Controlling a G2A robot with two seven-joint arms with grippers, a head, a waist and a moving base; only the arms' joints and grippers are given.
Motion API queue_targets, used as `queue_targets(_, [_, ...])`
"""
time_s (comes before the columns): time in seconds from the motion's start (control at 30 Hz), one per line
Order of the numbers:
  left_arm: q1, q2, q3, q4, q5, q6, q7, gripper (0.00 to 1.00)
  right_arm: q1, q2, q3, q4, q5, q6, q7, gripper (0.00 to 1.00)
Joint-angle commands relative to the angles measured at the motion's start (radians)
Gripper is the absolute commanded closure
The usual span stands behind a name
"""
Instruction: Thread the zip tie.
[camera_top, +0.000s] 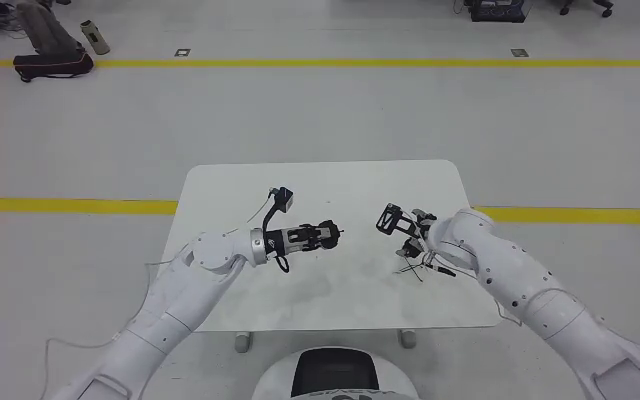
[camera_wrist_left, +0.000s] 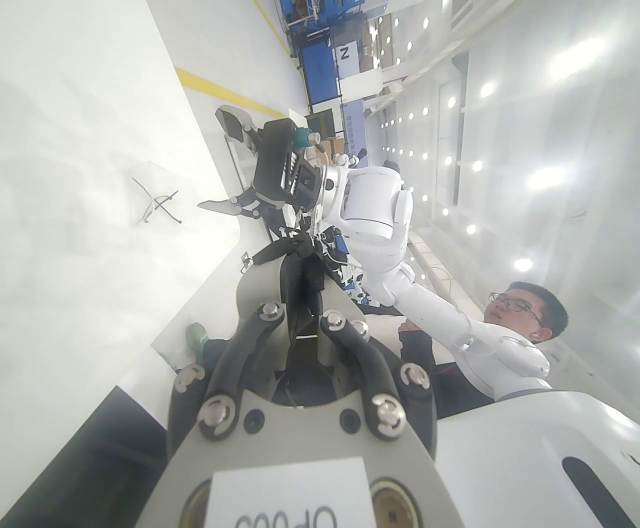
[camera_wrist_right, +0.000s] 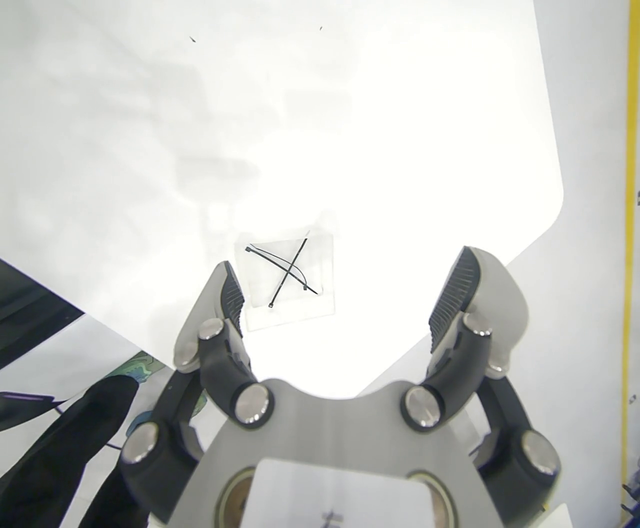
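Black zip ties (camera_wrist_right: 287, 270) lie crossed on a small clear square sheet (camera_wrist_right: 300, 307) near the table's right front corner. The same zip ties (camera_top: 415, 265) (camera_wrist_left: 157, 205) rest flat on the white table (camera_top: 320, 185). My right gripper (camera_wrist_right: 347, 280) hangs open above them, with nothing between its ribbed pads (camera_wrist_right: 452, 290). That right gripper (camera_top: 382, 220) (camera_wrist_left: 225, 162) faces the left one across a short gap over the middle of the table. My left gripper (camera_top: 336, 233) (camera_wrist_left: 300, 245) is held above the table, fingers shut together and pointing at the right gripper.
The table's rounded front right corner (camera_wrist_right: 555, 210) lies close to the clear sheet. Bare tabletop (camera_top: 300, 195) stretches behind and left of both grippers. A yellow floor line (camera_top: 90, 205) runs past the table, and a dark bag (camera_top: 50, 60) sits far off on the floor.
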Motion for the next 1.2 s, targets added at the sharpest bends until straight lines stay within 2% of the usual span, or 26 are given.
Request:
queue_targets(0.0, [0.0,0.0,0.0,0.0,0.0,0.0,0.0,1.0,-0.002,0.002,-0.004,0.009,0.011,0.0,-0.026,0.0])
queue_targets(0.13, [0.0,0.0,0.0,0.0,0.0,0.0,0.0,1.0,0.016,0.016,-0.032,0.007,0.065,0.0,-0.04,0.0])
queue_targets(0.33, [0.0,0.0,0.0,0.0,0.0,0.0,0.0,1.0,0.084,0.062,-0.112,0.023,0.155,0.0,-0.05,0.0])
queue_targets(0.5, [0.0,0.0,0.0,0.0,0.0,0.0,0.0,1.0,0.185,0.096,-0.229,0.025,0.208,0.0,-0.008,0.0])
queue_targets(0.63, [0.0,0.0,0.0,0.0,0.0,0.0,0.0,1.0,0.288,0.121,-0.353,0.026,0.279,0.0,0.02,0.0])
queue_targets(0.73, [0.0,0.0,0.0,0.0,0.0,0.0,0.0,1.0,0.344,0.133,-0.435,0.019,0.317,0.0,0.023,0.0])
queue_targets(1.17, [0.0,0.0,0.0,0.0,0.0,0.0,0.0,1.0,0.344,0.133,-0.435,0.019,0.317,0.0,0.023,0.0])
